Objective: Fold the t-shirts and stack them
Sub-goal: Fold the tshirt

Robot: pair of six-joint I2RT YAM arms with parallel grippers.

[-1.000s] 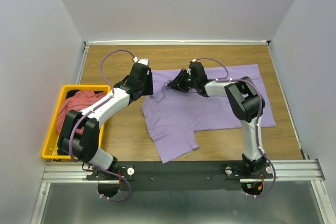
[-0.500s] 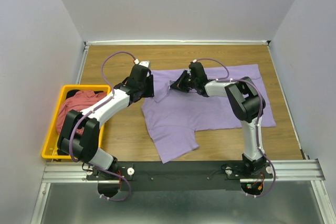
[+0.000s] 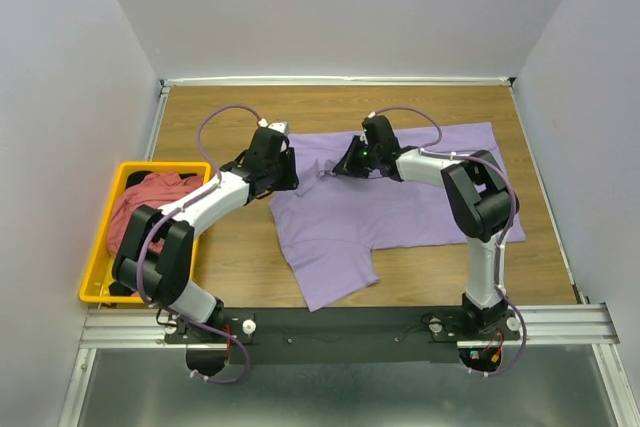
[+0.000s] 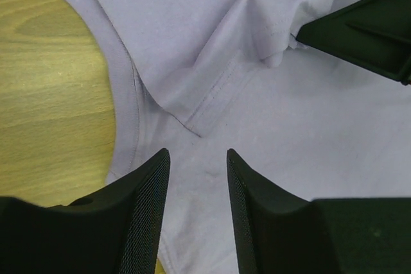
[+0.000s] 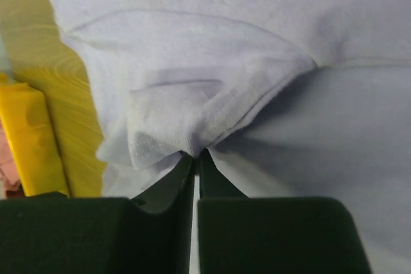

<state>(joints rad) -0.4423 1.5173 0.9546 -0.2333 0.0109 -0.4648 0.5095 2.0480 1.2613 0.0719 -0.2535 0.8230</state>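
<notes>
Right fingers (image 5: 270, 235) pinch lavender t-shirt (image 5: 257, 49); yellow bin (image 5: 29, 139) apart.

Station reads as a robotics lab test cell. Plain pale partition walls (image 3: 330, 7) box in a wood-grain table (image 3: 420, 267). My arms are bolted to a black plate (image 3: 340, 322) on an aluminium rail (image 3: 570, 319). Beyond the walls is unseen, so probably a lab.
</notes>
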